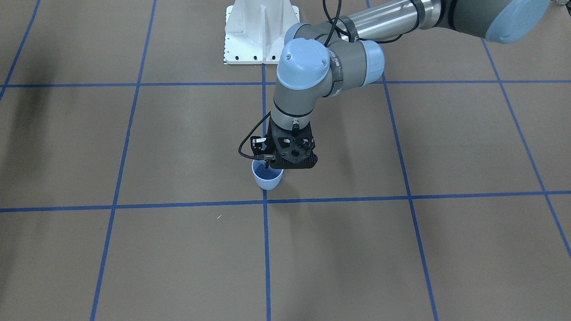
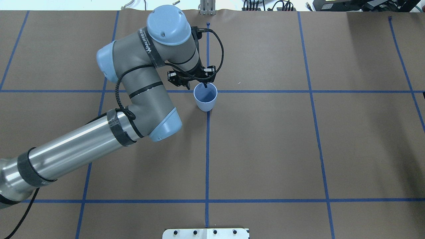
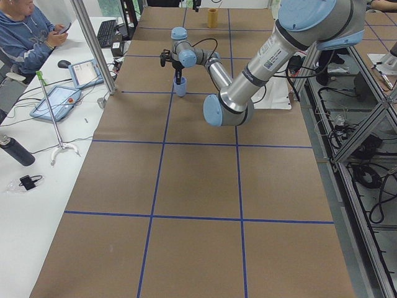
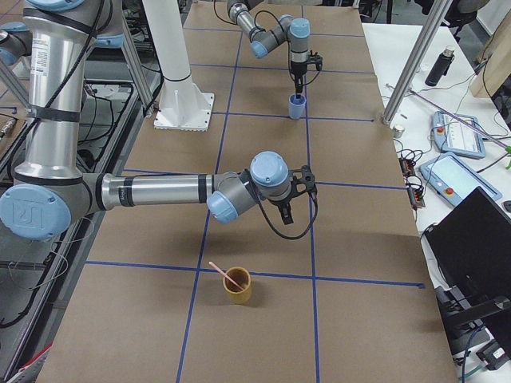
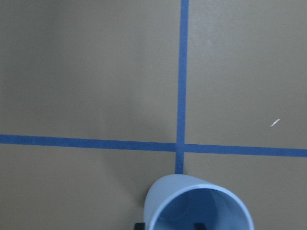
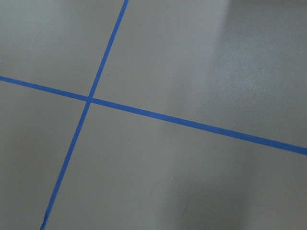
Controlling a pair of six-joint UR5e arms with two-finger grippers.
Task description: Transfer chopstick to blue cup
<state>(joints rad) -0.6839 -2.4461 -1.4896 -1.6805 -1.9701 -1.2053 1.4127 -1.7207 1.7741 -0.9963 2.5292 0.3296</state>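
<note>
Jaws grip nothing of the task, as far as I can see. Nearest the right-end camera, the chopstick [image 4: 221, 273] leans in a tan cup [image 4: 237, 289], untouched. Just beyond it the right gripper [image 4: 289, 214] hangs above the table [image 4: 359, 239], and I cannot tell whether it is parted or closed. Far along the table, the left gripper [image 2: 199, 83] sits at the blue cup [image 2: 205, 105], its 2 tips a little apart, 1 apparently inside the rim, clamping nothing. That cup stands upright and empty. By my reading, 0 of the transfer is done: grasping, carrying and dropping all remain.
</note>
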